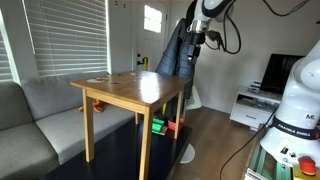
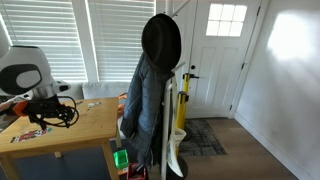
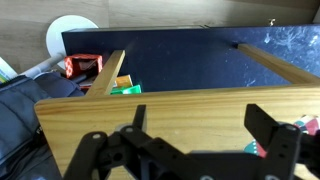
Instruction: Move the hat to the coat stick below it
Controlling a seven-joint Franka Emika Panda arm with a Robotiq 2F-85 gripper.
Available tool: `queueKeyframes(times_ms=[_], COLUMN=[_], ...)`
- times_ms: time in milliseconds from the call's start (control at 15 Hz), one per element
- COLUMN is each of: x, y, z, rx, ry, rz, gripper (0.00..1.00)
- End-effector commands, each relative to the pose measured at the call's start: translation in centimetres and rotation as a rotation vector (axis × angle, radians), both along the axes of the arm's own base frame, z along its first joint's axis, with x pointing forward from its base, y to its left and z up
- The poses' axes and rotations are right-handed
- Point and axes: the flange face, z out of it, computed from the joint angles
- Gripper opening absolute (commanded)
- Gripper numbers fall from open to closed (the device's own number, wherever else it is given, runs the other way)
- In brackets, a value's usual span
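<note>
A black hat (image 2: 161,40) sits on top of a coat stand, above a quilted jacket (image 2: 145,100) that hangs on it. The stand's pale pole (image 2: 181,110) shows beside the jacket, with a short peg near its top. My gripper (image 2: 66,112) is open and empty, well away from the hat and high over the wooden table (image 2: 95,125). In the wrist view the two black fingers (image 3: 200,125) are spread wide over the table top (image 3: 160,105). In an exterior view the gripper (image 1: 207,40) shows in front of the jacket (image 1: 175,55); the hat is not clear there.
A grey sofa (image 1: 40,105) stands beside the table (image 1: 130,90). Red and green things (image 3: 100,75) lie on the dark platform (image 3: 200,50) under it. The stand's white base (image 3: 70,35) is on the floor. A white door (image 2: 220,50) is behind the stand.
</note>
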Motion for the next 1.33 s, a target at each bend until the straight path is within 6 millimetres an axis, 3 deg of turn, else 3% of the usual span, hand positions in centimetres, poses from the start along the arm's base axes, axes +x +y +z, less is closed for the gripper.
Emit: queueKeyframes(times_ms=[0, 400, 667, 1000, 1133, 1200, 1267], x=[0.7, 3.1, 4.1, 3.6, 3.3, 2.8, 2.6], y=[-2.0, -9.0, -11.3, -14.2, -15.4, -14.2, -14.8], z=[1.5, 9.2, 14.9, 21.3, 23.1, 21.6, 22.4], rx=[-0.060, -0.240, -0.317, -0.383, -0.403, -0.371, -0.378], ry=[-0.060, -0.254, -0.384, -0.511, -0.548, -0.509, -0.523], rz=[-0.034, -0.137, -0.208, -0.345, -0.384, -0.336, -0.352], gripper=[1.00, 1.00, 1.00, 1.00, 1.00, 1.00, 1.00])
